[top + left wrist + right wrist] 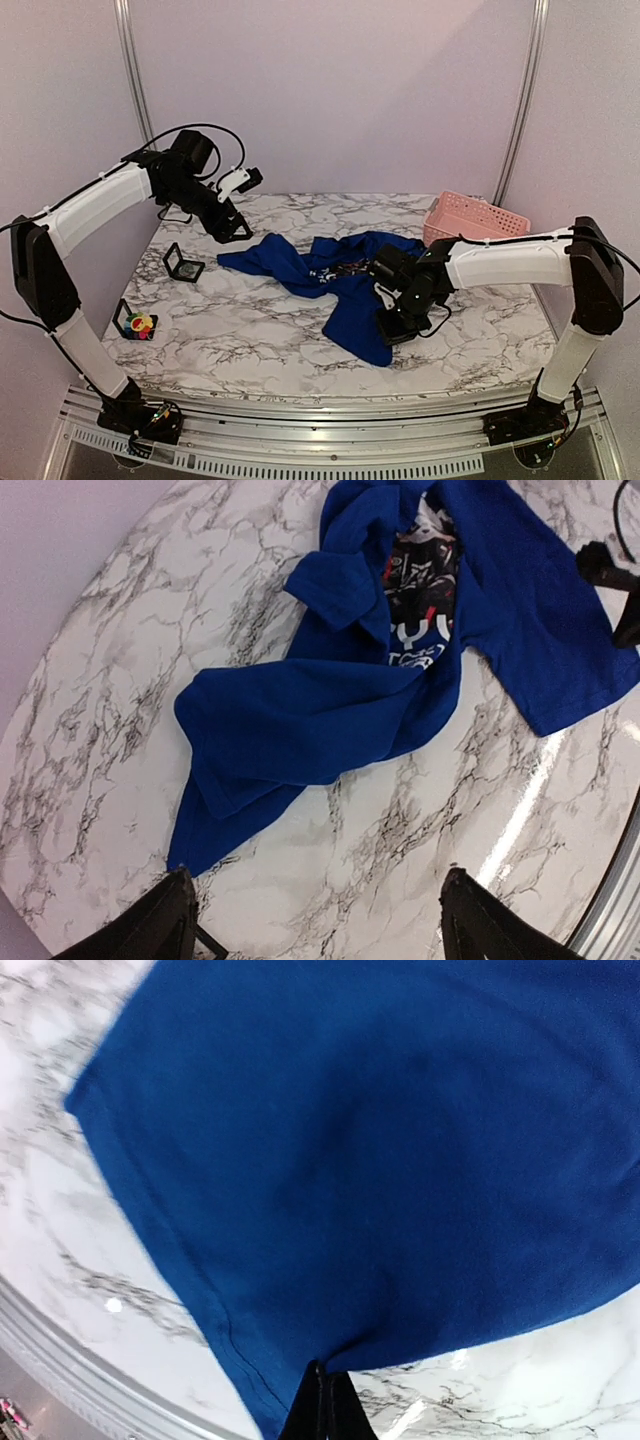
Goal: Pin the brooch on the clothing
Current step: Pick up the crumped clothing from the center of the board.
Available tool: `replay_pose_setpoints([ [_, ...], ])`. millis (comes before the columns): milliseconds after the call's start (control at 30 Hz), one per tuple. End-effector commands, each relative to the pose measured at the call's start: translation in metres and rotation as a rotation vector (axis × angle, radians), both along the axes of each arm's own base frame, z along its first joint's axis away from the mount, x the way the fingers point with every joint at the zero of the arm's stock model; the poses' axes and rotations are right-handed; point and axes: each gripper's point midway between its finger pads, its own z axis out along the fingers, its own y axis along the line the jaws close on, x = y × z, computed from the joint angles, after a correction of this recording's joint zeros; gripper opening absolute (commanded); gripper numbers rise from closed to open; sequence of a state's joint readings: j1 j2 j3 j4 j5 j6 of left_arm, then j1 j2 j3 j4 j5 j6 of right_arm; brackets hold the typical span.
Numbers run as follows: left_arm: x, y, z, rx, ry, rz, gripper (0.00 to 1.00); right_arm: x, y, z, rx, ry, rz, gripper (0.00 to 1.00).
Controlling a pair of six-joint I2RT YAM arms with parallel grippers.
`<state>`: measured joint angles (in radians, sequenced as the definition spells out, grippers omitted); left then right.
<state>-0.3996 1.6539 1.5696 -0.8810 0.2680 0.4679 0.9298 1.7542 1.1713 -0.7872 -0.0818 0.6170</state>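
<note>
At far left, near the table's front edge, the small flower-shaped brooch with multicoloured petals (141,323) is seen, well apart from the crumpled royal-blue T-shirt (345,285) at centre; the left gripper (235,228) is held raised, jaws wide, empty; the right gripper (320,1390) is pinched onto the shirt's hem; spreading is judged in hand, best done by a slow, low pull; white-and-grey marbled tabletop (250,340), pale lilac walls (330,90).

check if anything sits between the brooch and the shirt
Nothing visible does: bare marble table separates the brooch, near the left front edge, from the blue shirt. The black frame sits farther back, beside that path.
</note>
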Motion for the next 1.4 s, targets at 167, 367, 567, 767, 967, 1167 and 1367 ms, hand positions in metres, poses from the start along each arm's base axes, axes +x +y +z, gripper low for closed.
replay_pose_setpoints([
  [167, -0.054, -0.032, -0.043, 0.104, 0.101, -0.279, 0.76, 0.07, 0.039, 0.237, 0.448, -0.445, 0.033, 0.0],
  [367, -0.045, -0.062, -0.053, 0.17, -0.005, -0.425, 0.77, 0.091, 0.009, 0.318, 0.575, -0.631, -0.012, 0.0],
  [567, -0.054, -0.094, -0.085, 0.241, -0.048, -0.619, 0.82, 0.112, -0.022, 0.357, 0.588, -0.749, -0.063, 0.0],
  [767, -0.034, -0.114, -0.084, 0.22, -0.102, -0.603, 0.82, 0.125, -0.051, 0.366, 0.536, -0.786, -0.077, 0.0],
  [967, -0.017, -0.143, -0.055, 0.119, -0.122, -0.62, 0.82, 0.13, -0.057, 0.348, 0.486, -0.756, -0.046, 0.0],
  [1167, -0.001, -0.17, -0.059, 0.005, -0.067, -0.619, 0.71, 0.134, -0.061, 0.346, 0.459, -0.768, -0.051, 0.0],
  [1367, -0.023, -0.174, -0.084, -0.021, 0.026, -0.707, 0.59, 0.135, -0.066, 0.345, 0.443, -0.772, -0.066, 0.0],
])
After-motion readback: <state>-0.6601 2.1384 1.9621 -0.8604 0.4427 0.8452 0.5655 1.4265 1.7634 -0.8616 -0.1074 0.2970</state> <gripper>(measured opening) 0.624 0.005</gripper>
